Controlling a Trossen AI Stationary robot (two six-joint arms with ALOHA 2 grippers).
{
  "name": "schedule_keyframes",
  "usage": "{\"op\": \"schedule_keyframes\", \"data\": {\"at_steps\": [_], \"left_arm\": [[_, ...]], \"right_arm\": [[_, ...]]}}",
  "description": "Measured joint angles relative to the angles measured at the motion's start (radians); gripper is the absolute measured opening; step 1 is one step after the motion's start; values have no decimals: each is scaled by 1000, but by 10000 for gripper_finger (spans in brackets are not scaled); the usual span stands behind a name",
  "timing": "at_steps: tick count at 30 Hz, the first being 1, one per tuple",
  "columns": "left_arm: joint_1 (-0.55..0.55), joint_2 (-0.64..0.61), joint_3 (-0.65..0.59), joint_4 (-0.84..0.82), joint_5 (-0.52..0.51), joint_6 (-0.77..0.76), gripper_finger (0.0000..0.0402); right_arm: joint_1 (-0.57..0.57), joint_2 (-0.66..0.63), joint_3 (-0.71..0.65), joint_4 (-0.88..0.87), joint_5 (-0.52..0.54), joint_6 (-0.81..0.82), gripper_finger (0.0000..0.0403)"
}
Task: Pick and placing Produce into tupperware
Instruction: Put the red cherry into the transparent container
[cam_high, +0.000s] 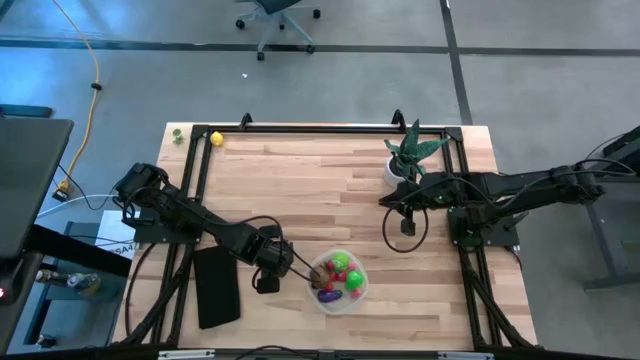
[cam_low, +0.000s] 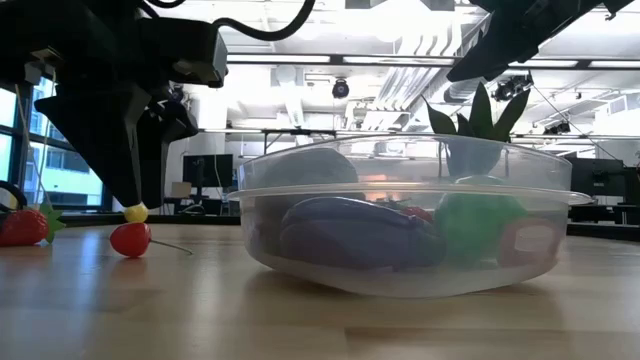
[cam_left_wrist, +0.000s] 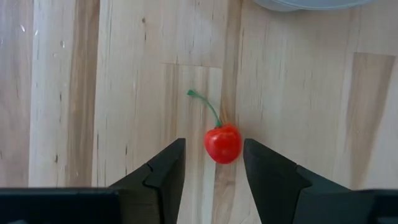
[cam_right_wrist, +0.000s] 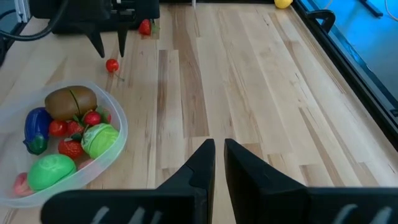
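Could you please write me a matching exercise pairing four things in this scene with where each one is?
Things:
1. cherry
2. purple piece
3. yellow piece
4. strawberry

Places:
A. inside the tupperware
B. at the table's far left corner
C. between the left gripper's open fingers
D. on the table beyond the left gripper, seen from the right wrist

Pairs: 1-C, 2-A, 3-B, 4-D

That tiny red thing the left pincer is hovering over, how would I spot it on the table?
Find the clear round tupperware full of toy produce near the table's front edge. Just outside its rim, on bare wood, lies a small red cherry between the open fingers of the left pincer. Its thin green stem sets it apart from the strawberry farther off.
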Motion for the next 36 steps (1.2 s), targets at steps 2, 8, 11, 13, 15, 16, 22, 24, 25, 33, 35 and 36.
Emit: {"op": "schedule_keyframes", "data": {"at_steps": [2,8,11,13,15,16,22,24,25,33,35,36], "left_arm": [[0,0,-12,18,0,-1,156],[1,0,-73,101,13,-26,163],[0,0,-80,119,14,-27,163],[0,5,-82,119,16,-27,164],[0,13,-82,125,16,-27,164],[0,13,-83,123,16,-27,164],[0,32,-82,141,21,-26,164],[0,48,-81,151,29,-26,163],[0,49,-83,141,29,-21,163],[2,47,-81,139,8,-1,163],[2,47,-81,137,8,-1,163],[2,47,-81,137,6,-1,162]], "right_arm": [[0,0,0,-1,0,0,26],[0,0,0,-1,0,0,26],[0,0,0,0,0,0,26],[0,0,0,-1,0,0,26],[0,0,0,-1,0,0,26],[0,0,0,-1,0,0,26],[0,0,0,-1,0,0,26],[0,0,0,-1,0,0,26],[0,0,0,-1,0,0,26],[0,0,0,-1,0,0,26],[0,0,0,-2,0,0,26],[0,0,0,0,0,0,26]]}}
